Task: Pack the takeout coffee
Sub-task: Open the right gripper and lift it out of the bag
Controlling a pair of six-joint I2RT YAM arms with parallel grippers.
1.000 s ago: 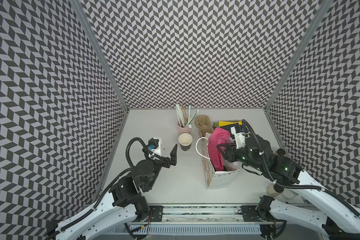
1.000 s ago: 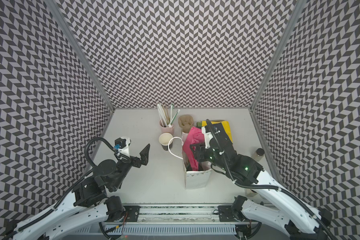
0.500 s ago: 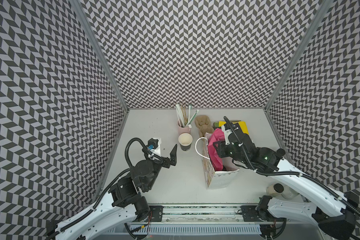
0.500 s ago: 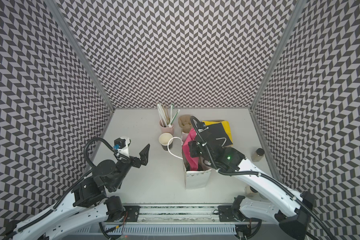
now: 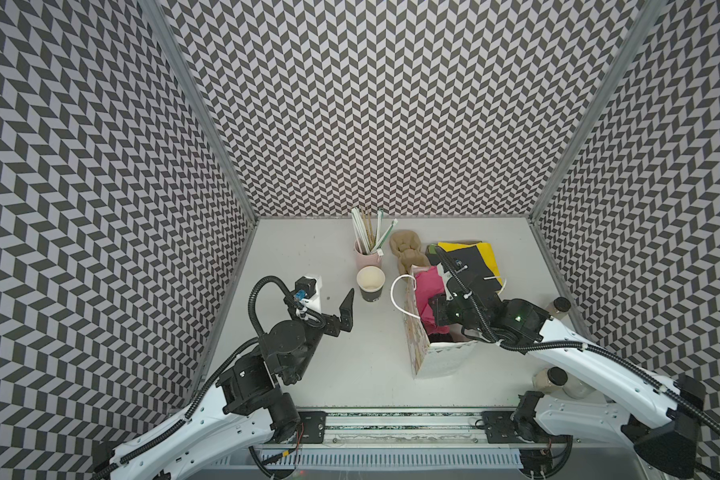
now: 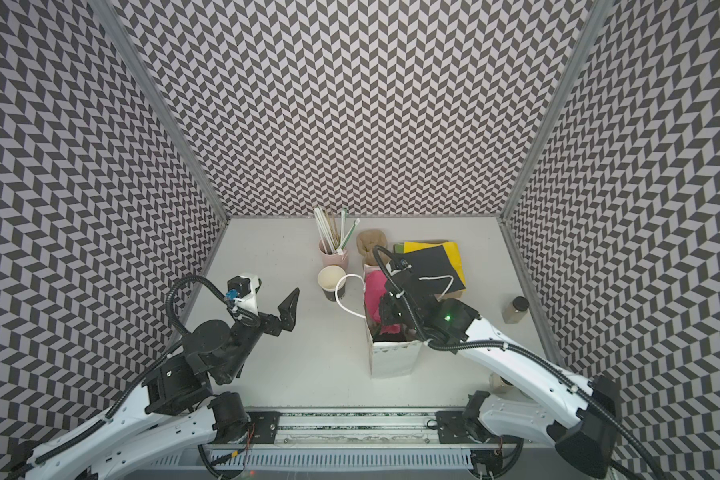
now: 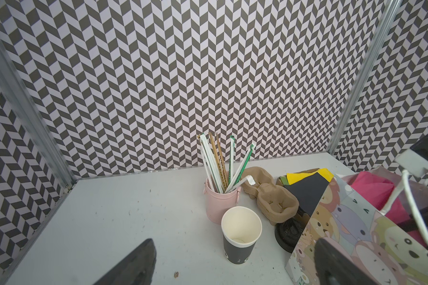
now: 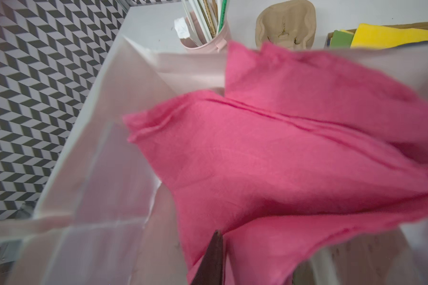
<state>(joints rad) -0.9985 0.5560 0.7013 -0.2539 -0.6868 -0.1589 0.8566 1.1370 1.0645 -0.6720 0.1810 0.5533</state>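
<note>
The takeout coffee is hidden from every view. A white gift bag (image 5: 437,361) with cartoon animals (image 7: 344,234) stands at mid-right, pink tissue paper (image 8: 282,148) spilling from its mouth. My right gripper (image 5: 435,320) reaches down into the bag among the tissue. One dark finger (image 8: 211,259) shows against the paper; the other is hidden, so its state is unclear. My left gripper (image 5: 329,309) hovers open and empty, left of a lidless dark cup (image 5: 371,283) with a cream inside (image 7: 240,222). A loose black lid (image 7: 288,232) lies beside the bag.
A pink holder of straws (image 5: 366,253) and a cardboard cup carrier (image 5: 408,249) stand behind the lidless cup. Yellow and black sheets (image 5: 470,257) lie behind the bag. Two tan bottles (image 5: 558,309) (image 5: 555,382) stand by the right wall.
My right gripper has moved from the bag's top edge down into the bag, toward its near part, among the tissue. The left arm has not moved.
</note>
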